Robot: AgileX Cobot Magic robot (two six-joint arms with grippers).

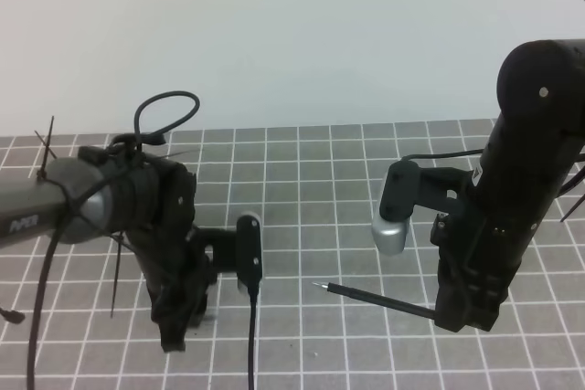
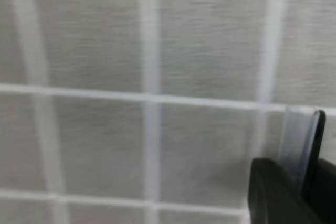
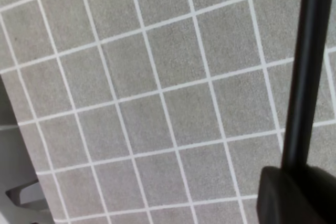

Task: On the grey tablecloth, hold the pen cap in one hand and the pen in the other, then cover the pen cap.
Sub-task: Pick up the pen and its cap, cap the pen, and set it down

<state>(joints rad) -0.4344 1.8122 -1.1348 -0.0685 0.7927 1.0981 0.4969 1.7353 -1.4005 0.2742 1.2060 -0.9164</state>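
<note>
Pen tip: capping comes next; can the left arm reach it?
Probably yes: the pen, held in the right fingers, points its tip toward the left arm; only that arm's cable hangs between.

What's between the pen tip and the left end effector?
Exterior high view: only bare grey tablecloth and a hanging black cable between the pen tip and the left end effector.

"PIPER" on left arm (image 1: 37,212)
</note>
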